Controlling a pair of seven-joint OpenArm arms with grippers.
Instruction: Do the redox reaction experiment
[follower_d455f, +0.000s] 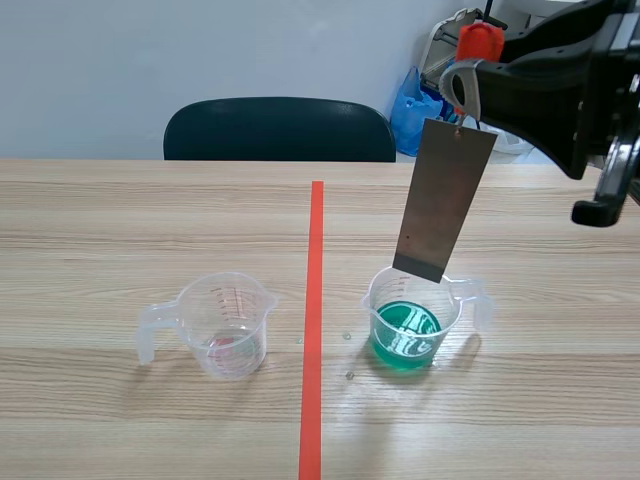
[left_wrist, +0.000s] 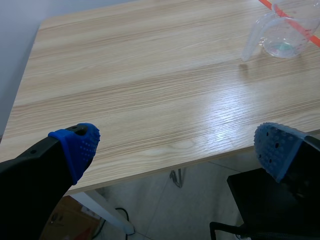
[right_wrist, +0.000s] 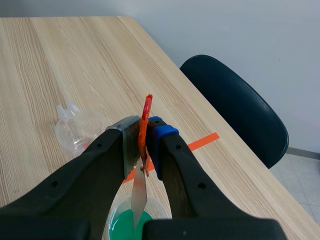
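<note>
My right gripper is raised at the right, shut on an orange-red clip from which a grey metal sheet hangs. The sheet's lower edge is just above the rim of a clear measuring cup of green liquid. In the right wrist view the clip is pinched between the fingers of that gripper, and the sheet points down over the green cup. A second, nearly empty clear cup stands left of the tape line. My left gripper is open beyond the table's edge, far from that cup.
An orange-red tape line runs down the middle of the wooden table. A dark chair stands behind the far edge, with a blue bag to its right. Under my left gripper is the floor beside the table edge.
</note>
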